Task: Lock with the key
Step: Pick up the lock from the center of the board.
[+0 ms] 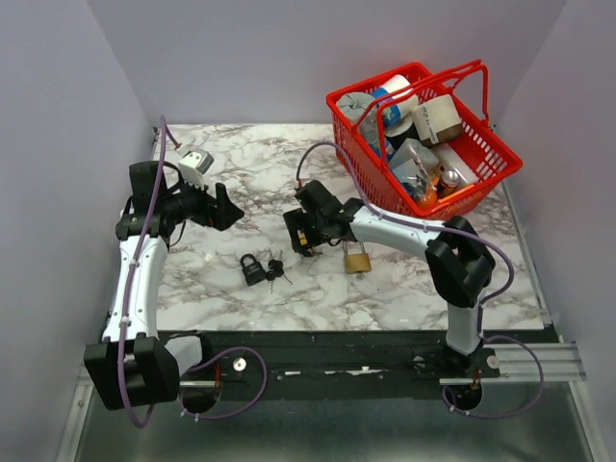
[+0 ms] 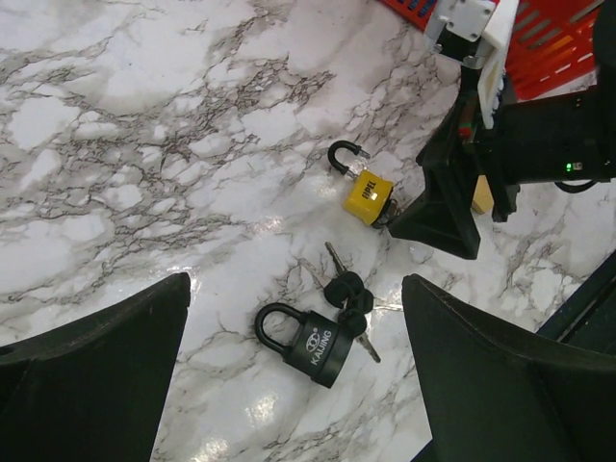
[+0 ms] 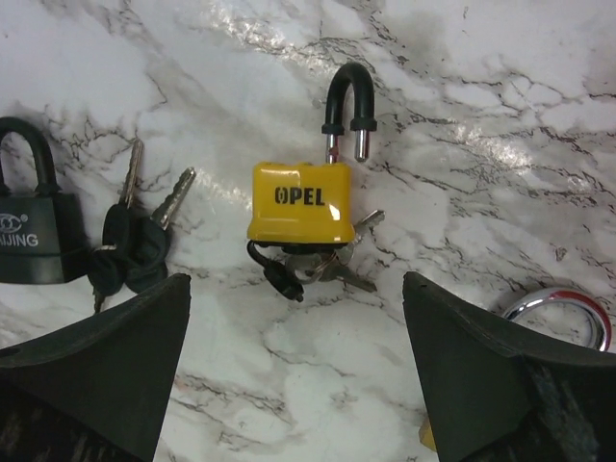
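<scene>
A yellow OPEL padlock [image 3: 294, 202] lies flat on the marble, its shackle [image 3: 345, 101] sprung open and a bunch of keys [image 3: 332, 265] at its keyhole end. It also shows in the left wrist view [image 2: 368, 197]. My right gripper [image 3: 295, 284] is open and empty, hovering just above it, jaws wide on either side; it shows in the top view too [image 1: 300, 236]. A black KAIJING padlock [image 2: 313, 342], shackle closed, lies by black-headed keys [image 2: 348, 294]. My left gripper [image 1: 231, 207] is open and empty, raised at the left, well apart from both locks.
A brass padlock [image 1: 357, 260] lies just right of the right gripper. A red basket [image 1: 358, 135] full of small goods stands at the back right. The black padlock [image 1: 253, 269] and its keys [image 1: 275, 269] lie in the middle front of the marble.
</scene>
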Controlling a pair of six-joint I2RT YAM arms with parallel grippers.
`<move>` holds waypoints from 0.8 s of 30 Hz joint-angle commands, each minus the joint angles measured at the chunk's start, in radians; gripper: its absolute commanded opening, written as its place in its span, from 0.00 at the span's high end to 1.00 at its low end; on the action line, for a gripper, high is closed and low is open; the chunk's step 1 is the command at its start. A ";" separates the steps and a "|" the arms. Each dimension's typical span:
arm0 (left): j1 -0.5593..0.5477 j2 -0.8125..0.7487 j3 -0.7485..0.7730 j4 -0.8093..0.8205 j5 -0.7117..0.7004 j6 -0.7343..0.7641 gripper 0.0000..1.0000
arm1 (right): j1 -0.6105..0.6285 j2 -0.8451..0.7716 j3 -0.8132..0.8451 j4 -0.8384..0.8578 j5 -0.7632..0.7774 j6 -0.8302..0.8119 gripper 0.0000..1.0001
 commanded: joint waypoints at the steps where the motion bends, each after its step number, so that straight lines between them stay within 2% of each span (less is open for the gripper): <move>1: 0.005 -0.006 -0.012 0.023 -0.017 -0.023 0.01 | -0.001 0.070 0.080 -0.010 0.051 0.035 0.03; 10: 0.006 -0.013 -0.027 0.021 -0.029 -0.008 0.01 | -0.001 0.153 0.127 -0.002 0.062 0.035 0.14; 17: 0.006 -0.014 -0.035 0.024 -0.034 0.000 0.01 | -0.001 0.195 0.133 0.002 0.085 0.020 0.18; 24: 0.006 -0.013 -0.041 0.030 -0.038 -0.008 0.01 | -0.001 0.218 0.113 0.026 0.096 -0.002 0.33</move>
